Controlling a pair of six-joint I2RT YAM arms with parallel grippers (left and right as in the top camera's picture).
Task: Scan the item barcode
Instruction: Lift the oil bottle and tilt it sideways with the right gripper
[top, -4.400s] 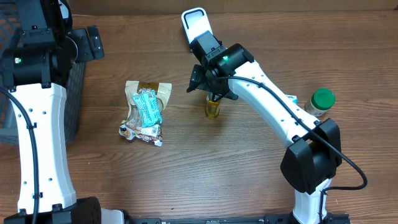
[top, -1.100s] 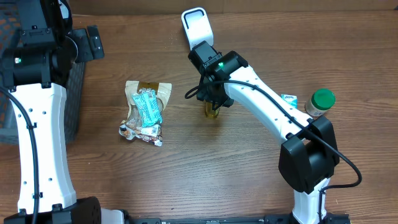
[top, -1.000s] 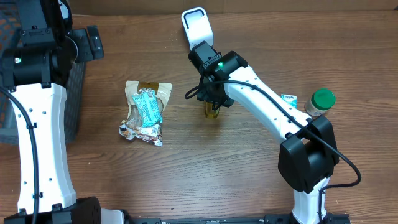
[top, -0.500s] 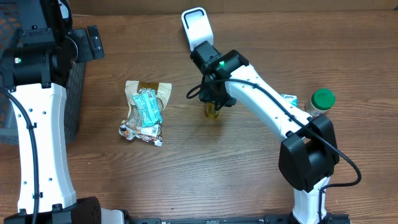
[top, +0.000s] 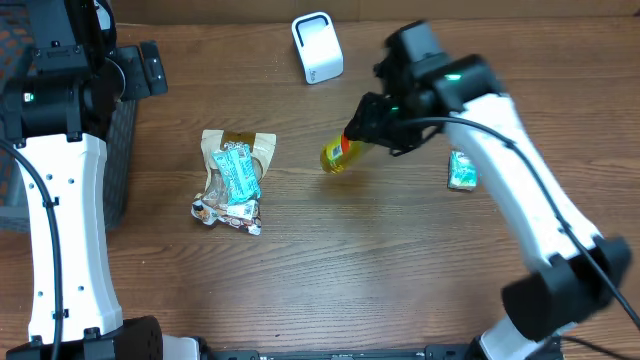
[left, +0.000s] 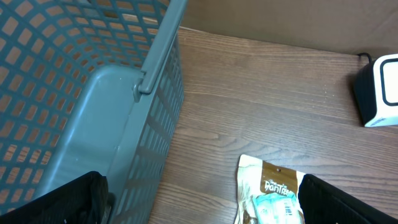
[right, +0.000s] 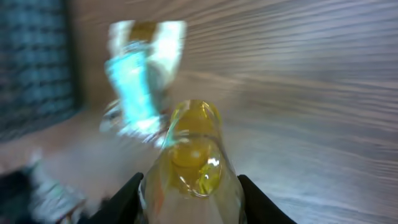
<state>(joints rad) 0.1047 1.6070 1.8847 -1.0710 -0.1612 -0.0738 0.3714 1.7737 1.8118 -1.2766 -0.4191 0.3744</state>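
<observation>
Brown wood-grain table (top: 350, 262); right jaws pinch yellow bottle (top: 336, 158), left jaws spread wide.

The wooden table (top: 330, 285) carries a snack pouch (top: 233, 178) (smaller wrappers bunched at its near end). Left of the pouch stands a mesh basket (left: 62, 74), beyond it to the right a white scanner (top: 317, 47), far right a small green packet (top: 461, 170).

Right wrist view motion-smeared, snack pouch (right: 134, 81) blurred, yellow bottle (right: 189, 155) label unreadable, right fingers (left: 50, 199) cropped at bottom
</observation>
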